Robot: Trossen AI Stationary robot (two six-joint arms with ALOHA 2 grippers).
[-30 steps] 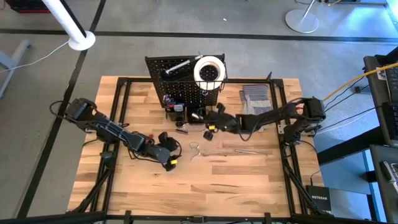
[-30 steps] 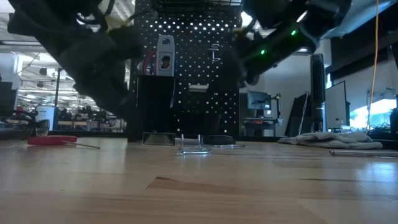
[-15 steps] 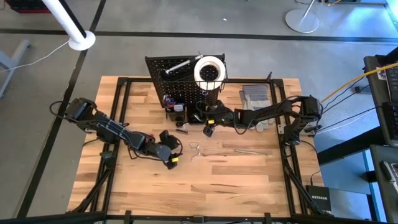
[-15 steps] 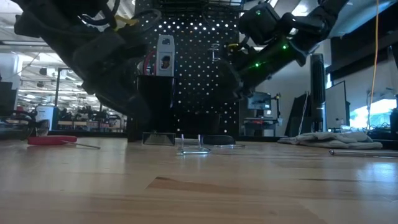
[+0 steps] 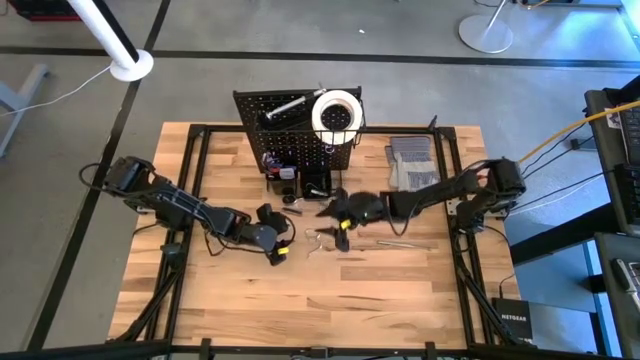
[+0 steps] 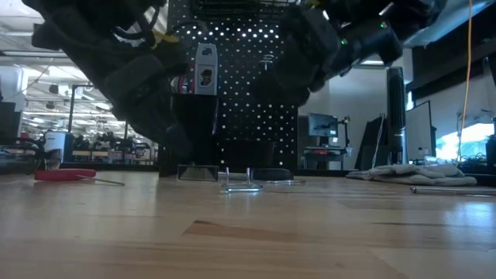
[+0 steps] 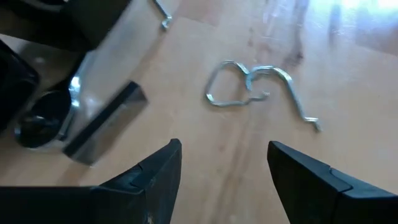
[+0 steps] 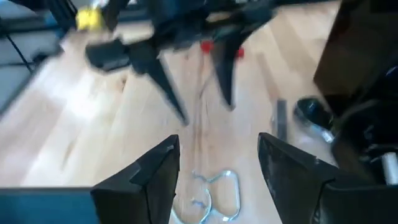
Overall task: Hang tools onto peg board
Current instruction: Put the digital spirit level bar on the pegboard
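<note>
A bent silver wire hook [image 5: 315,240] lies flat on the wooden table in front of the peg board [image 5: 295,135]; it also shows in the left wrist view [image 7: 255,84] and the right wrist view [image 8: 214,193]. My left gripper [image 5: 278,246] is open and empty just left of the hook, its fingers [image 7: 161,171] pointing at it. My right gripper [image 5: 341,218] is open and empty just right of and above the hook, fingers [image 8: 155,174] apart over it. A white tape roll [image 5: 337,112] sits in the board's wire basket.
A silver and black metal tool [image 7: 93,121] lies near the board's foot. A thin metal rod [image 5: 405,243] lies right of the hook. Grey gloves [image 5: 410,160] lie at the far right. A red tool [image 6: 66,175] lies on the table. Bare wood extends toward the near edge.
My right gripper has drawn back from the peg board's foot toward the table's near edge and moved level over the wire hook, opening wider. The hook has not moved.
</note>
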